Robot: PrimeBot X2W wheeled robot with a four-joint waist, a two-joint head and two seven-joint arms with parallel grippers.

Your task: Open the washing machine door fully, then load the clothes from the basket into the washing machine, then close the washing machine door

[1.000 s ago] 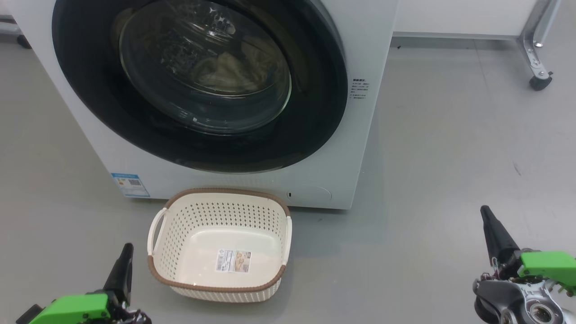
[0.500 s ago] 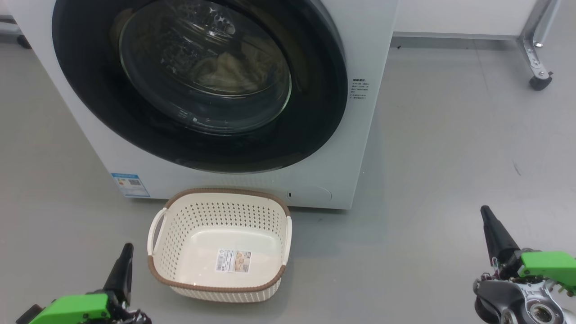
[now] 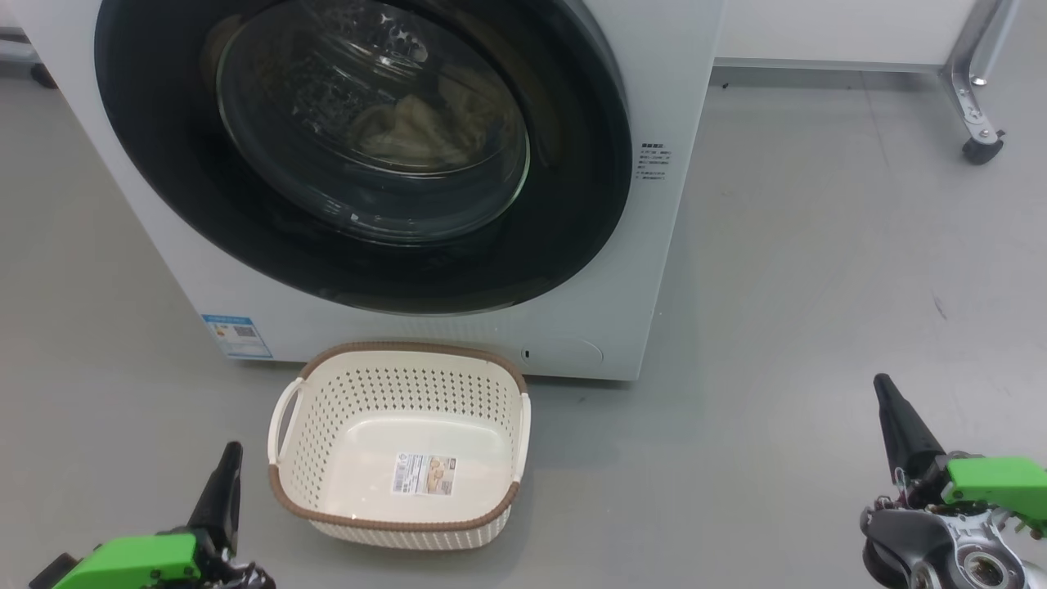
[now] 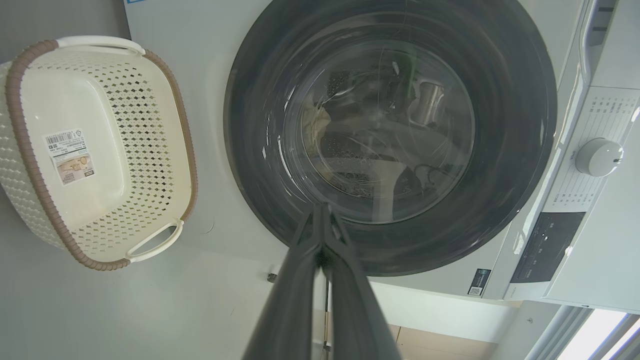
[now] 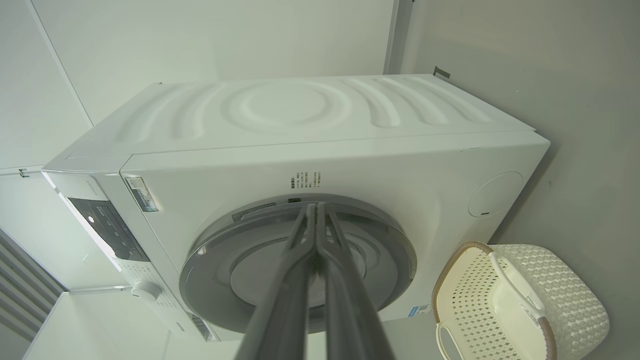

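Note:
The washing machine [image 3: 654,245] fills the upper left of the head view, and its door [image 3: 581,180] lies flush against the front. Through the glass I see pale cream clothes [image 3: 417,131] inside the drum. The basket [image 3: 393,393] stands on the floor in front of the machine, showing just a paper label on its bottom. My left gripper [image 3: 234,450] is shut, low and left of the basket. My right gripper [image 3: 881,383] is shut, far to the right over bare floor. The left gripper [image 4: 322,207] points at the door [image 4: 500,175], with the basket [image 4: 140,125] to its side. The right gripper [image 5: 316,205] faces the machine [image 5: 300,125] and door [image 5: 380,240], the basket [image 5: 565,300] at lower right.
A metal leg on a caster [image 3: 977,123] stands at the far right by a white panel. Grey floor stretches to the right of the machine. The control panel's round knob [image 4: 598,156] shows in the left wrist view.

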